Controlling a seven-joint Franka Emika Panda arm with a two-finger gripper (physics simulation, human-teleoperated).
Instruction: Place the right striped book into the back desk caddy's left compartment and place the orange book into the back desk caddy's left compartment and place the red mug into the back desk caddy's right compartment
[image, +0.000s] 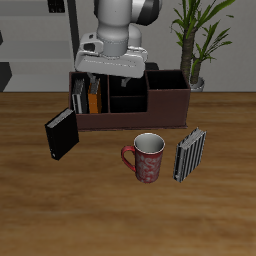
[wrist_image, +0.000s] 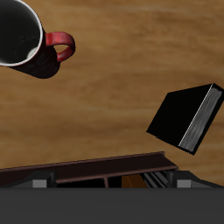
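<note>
The red mug (image: 147, 158) stands on the table in front of the caddy; it also shows in the wrist view (wrist_image: 31, 39). The dark brown back desk caddy (image: 165, 105) holds a striped book (image: 78, 97) and the orange book (image: 93, 98) upright in its left compartment. In the wrist view the caddy's rim (wrist_image: 87, 166) shows with the orange book (wrist_image: 131, 181) behind it. My gripper (image: 109, 80) hangs just above those books, open and empty; its fingers barely show in the wrist view (wrist_image: 109, 185).
A black book (image: 60, 134) stands on the table beside the caddy's book end, also in the wrist view (wrist_image: 185, 118). Another striped book (image: 190, 153) stands beside the mug. A potted plant (image: 195, 40) stands behind the caddy.
</note>
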